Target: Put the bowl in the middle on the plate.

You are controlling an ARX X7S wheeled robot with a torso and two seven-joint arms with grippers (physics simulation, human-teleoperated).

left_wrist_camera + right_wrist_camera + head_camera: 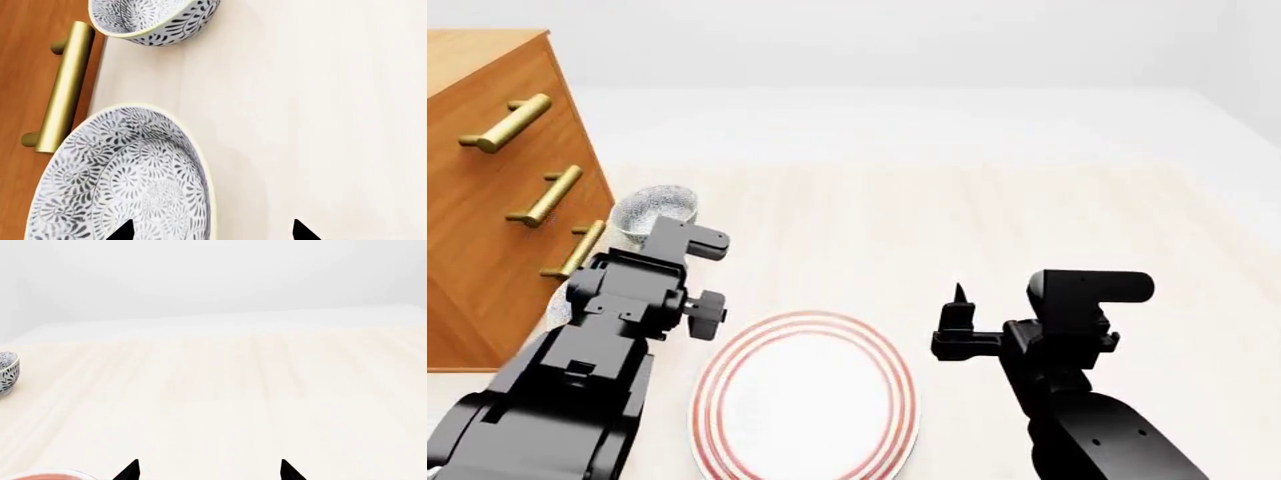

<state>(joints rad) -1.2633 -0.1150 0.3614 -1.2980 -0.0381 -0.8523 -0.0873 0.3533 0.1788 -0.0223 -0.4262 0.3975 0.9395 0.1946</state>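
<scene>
A blue-grey floral bowl [127,175] lies close under my left gripper [213,234], next to the dresser. The gripper is open. One fingertip [123,232] hangs over the bowl's inside and the other over the bare floor, so the rim lies between them. I take this as the bowl in the middle. In the head view my left arm [627,330] hides it. The plate [805,395], white with red rings, lies between my arms, and its rim [47,475] shows in the right wrist view. My right gripper [208,474] is open and empty beside the plate.
A second, alike bowl [157,20] sits farther along the dresser, also seen in the head view [657,210] and the right wrist view [7,372]. The wooden dresser [481,200] with brass handles [67,87] stands at the left. Pale floor stretches ahead.
</scene>
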